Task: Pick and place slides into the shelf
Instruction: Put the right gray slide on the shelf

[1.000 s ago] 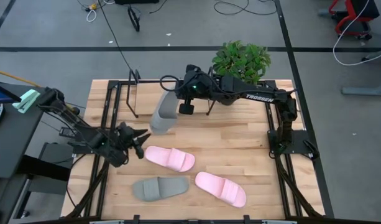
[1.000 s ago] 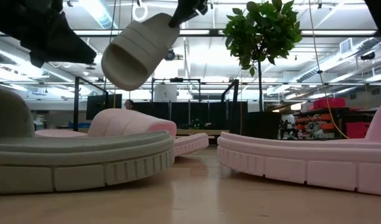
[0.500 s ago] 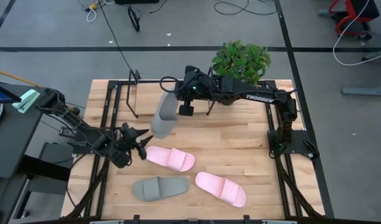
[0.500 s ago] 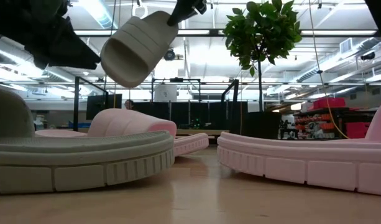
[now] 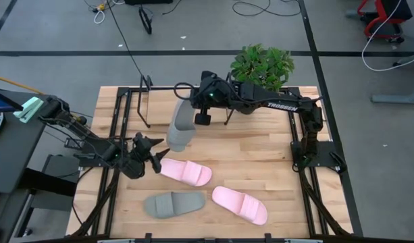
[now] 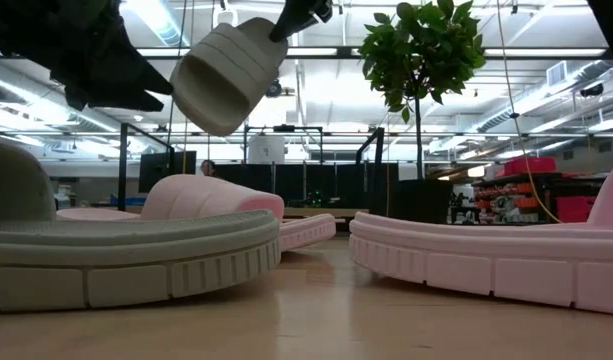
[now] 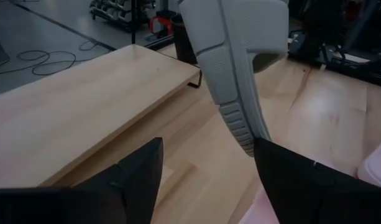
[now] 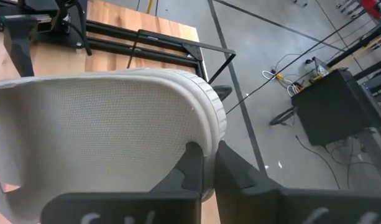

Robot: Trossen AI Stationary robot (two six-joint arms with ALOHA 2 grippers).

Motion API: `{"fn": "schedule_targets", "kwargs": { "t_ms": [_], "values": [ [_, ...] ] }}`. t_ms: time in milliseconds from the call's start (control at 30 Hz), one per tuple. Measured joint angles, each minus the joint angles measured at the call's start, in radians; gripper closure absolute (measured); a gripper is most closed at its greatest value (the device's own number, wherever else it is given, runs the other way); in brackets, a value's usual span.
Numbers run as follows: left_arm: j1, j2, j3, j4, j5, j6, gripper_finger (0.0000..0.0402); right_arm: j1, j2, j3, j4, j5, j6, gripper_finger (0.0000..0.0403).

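A grey slide hangs above the table's far middle, with my right gripper shut on it. It also shows in the low view as the slide and close ahead in the left wrist view as the slide. My left gripper stands open at the table's left. It is just left of a pink slide that lies flat on its sole. A second grey slide and a second pink slide lie near the front. The shelf stands at the far left. My right gripper pinches the grey slide's rim at the end away from the strap. One finger lies on the footbed side and one on the sole side. The fingers come from the table's right, slanting down. The slide hangs below them, tilted and clear of the table.
A green plant in a black pot stands at the far edge, right of the middle. The shelf's black end frames rise at the far left. Black arm mounts run along both side edges. Bare wood lies at the table's right.
My left gripper has opened and gone a little toward the table's right and near edge, closer to the pink slide. The hanging grey slide has shifted slightly in my right gripper's hold.
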Motion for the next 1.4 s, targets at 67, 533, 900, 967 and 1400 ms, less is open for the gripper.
{"fn": "schedule_targets", "kwargs": {
  "t_ms": [67,533,900,967,1400],
  "values": [
    [0.002,0.000,0.000,0.000,0.002,0.000,0.0141,-0.001,0.000,0.000,-0.004,0.000,-0.003,0.0385],
    [0.009,0.000,0.000,0.001,0.025,0.000,0.0144,-0.022,0.000,0.000,-0.011,0.015,-0.011,0.0385],
    [0.075,-0.001,-0.001,-0.002,0.026,0.001,0.0144,0.020,0.000,0.000,0.009,0.010,-0.011,0.0385],
    [0.082,-0.001,-0.001,-0.002,0.027,0.001,0.0144,0.026,0.000,0.000,0.011,0.009,-0.012,0.0385],
    [0.087,-0.001,-0.002,-0.002,0.027,-0.035,0.0279,0.027,0.000,0.000,0.061,-0.062,-0.011,0.0363]
  ]
}}
